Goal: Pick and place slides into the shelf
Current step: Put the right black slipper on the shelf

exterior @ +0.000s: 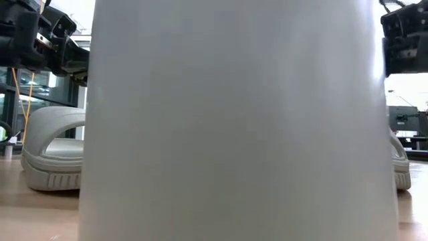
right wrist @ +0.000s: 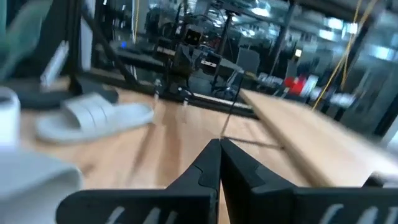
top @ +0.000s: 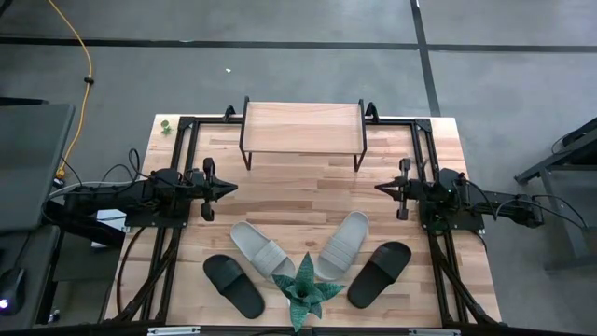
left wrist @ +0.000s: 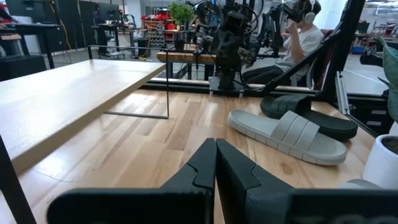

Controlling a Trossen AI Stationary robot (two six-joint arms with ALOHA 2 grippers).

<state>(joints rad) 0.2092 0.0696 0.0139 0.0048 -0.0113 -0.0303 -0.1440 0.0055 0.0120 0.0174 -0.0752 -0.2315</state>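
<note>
From above, the left gripper (top: 229,188) hangs over the table's (top: 280,201) left side with its fingers pressed together, holding nothing. The right gripper (top: 381,188) mirrors it on the right side, its fingers also closed and empty. The two tips point at each other across bare wood, well apart. The shelf (top: 302,126) stands beyond and between them, at the far edge. The four slides lie nearer the front edge than both grippers: a beige slide (top: 262,249) and a black slide (top: 233,285) on the left gripper's side, another beige slide (top: 341,245) and another black slide (top: 379,273) on the right gripper's side. A green plant (top: 305,291) in a white pot sits between the two pairs.

At table level, the white pot (exterior: 234,120) fills almost the whole frame. A beige slide (exterior: 53,150) peeks out at one side of it, with dark arm parts above.

From the left wrist, the closed fingers (left wrist: 214,174) point across the table toward the other arm; the shelf plank (left wrist: 68,93) runs along one side, and a beige slide (left wrist: 287,134) with a black one (left wrist: 311,114) behind it lies on the other. A seated person (left wrist: 298,43) shows in the room beyond.

From the right wrist, the fingers (right wrist: 219,171) meet at the tips; a beige slide (right wrist: 96,118) lies ahead to one side, the shelf plank (right wrist: 311,127) to the other.
</note>
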